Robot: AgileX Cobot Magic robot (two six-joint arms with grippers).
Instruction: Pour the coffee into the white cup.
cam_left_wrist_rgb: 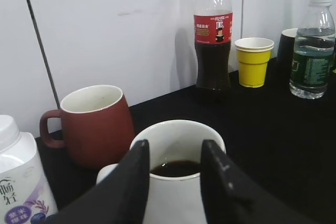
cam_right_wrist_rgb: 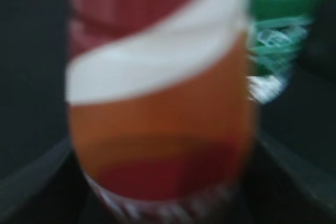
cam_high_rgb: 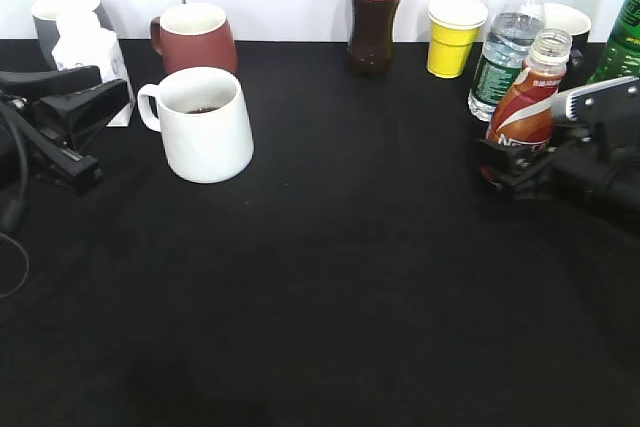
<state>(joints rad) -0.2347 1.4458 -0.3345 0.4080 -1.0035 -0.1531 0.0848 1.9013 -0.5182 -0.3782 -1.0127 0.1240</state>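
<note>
White cup [cam_high_rgb: 205,125] stands upright on the black table [cam_high_rgb: 330,277], left of centre, with dark coffee [cam_left_wrist_rgb: 177,168] low inside — just before the dark red mug [cam_high_rgb: 195,39]. Far right, the right gripper [cam_high_rgb: 515,169] is open around the upright coffee bottle [cam_high_rgb: 530,102] near its base. The left gripper [cam_left_wrist_rgb: 173,179] hangs spread apart, empty, beside the cup.

White "NES…" lettering, cut off by the gripper, on the orange-brown wrapper of the small coffee bottle [cam_high_rgb: 527,107]; small print on the red label of the tall dark bottle [cam_left_wrist_rgb: 212,28], too fine to read; Chinese characters, partly out of frame, on the white carton [cam_left_wrist_rgb: 18,192]
</note>
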